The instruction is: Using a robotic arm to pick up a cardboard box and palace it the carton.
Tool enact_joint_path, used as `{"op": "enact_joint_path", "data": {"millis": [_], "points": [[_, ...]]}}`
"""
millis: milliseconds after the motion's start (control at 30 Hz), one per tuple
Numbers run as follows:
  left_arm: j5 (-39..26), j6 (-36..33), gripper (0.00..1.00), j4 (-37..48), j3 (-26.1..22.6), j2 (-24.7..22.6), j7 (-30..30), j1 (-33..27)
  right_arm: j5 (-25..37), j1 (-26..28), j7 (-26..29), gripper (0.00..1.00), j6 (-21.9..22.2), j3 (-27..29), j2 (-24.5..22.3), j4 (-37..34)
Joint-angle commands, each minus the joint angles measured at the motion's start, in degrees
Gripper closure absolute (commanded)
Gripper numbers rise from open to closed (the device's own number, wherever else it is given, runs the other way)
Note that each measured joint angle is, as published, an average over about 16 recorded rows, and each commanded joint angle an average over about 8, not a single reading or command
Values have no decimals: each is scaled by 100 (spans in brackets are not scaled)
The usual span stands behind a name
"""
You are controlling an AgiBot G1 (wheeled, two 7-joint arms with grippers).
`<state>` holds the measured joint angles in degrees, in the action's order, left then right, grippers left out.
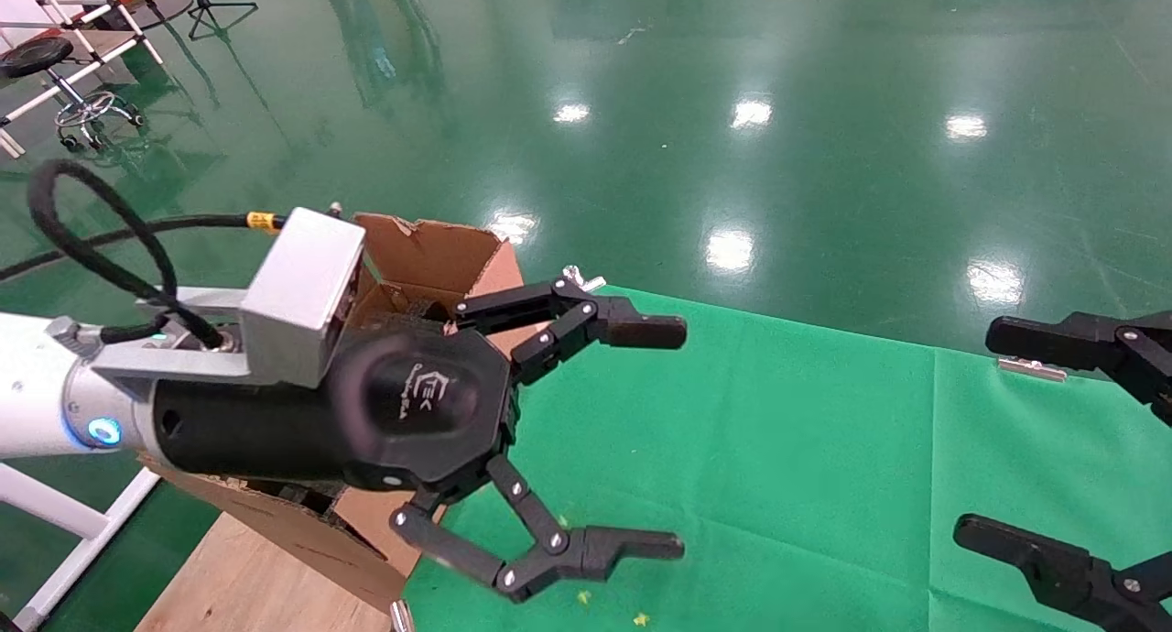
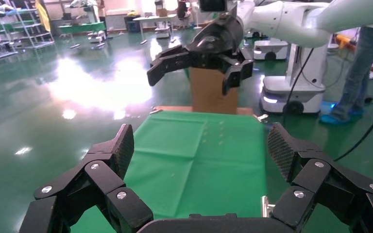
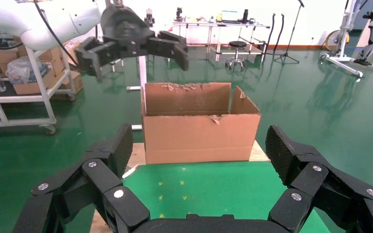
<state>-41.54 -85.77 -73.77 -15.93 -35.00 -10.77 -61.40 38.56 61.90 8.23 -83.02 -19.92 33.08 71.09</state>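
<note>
Left tool [image 1: 655, 440] spread empty above carton [image 3: 201, 127]; right tool [image 1: 998, 435] likewise released.

I see the carton [image 3: 199, 131] as matt brown corrugated cardboard with torn, ragged flap edges. My counter [image 1: 778, 449] wears smooth matt green cloth over a pale wooden edge. The floor [image 1: 732, 110] is glossy green, mirroring lamps. The left claw [image 1: 632, 440] is matt black plastic with shiny rivets; its fingertips [image 2: 124, 145] carry rough ribbed pads.
</note>
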Motion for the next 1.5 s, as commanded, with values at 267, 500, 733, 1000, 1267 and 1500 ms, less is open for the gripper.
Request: {"op": "enact_joint_path", "data": {"millis": [267, 500, 733, 1000, 1267, 1500], "points": [[112, -28, 0, -73, 32, 8, 33, 67, -1, -1, 0, 0, 1, 0, 0, -1], [44, -10, 0, -27, 13, 6, 17, 28, -1, -1, 0, 0, 0, 0, 0, -1], [5, 1, 0, 0, 1, 3, 7, 6, -1, -1, 0, 0, 0, 0, 0, -1], [-20, 6, 0, 16, -4, 0, 3, -8, -1, -1, 0, 0, 1, 0, 0, -1], [-33, 10, 0, 23, -8, -2, 0, -15, -1, -1, 0, 0, 1, 0, 0, -1], [-38, 12, 0, 26, -11, -2, -3, -18, -1, -1, 0, 0, 1, 0, 0, -1]]}}
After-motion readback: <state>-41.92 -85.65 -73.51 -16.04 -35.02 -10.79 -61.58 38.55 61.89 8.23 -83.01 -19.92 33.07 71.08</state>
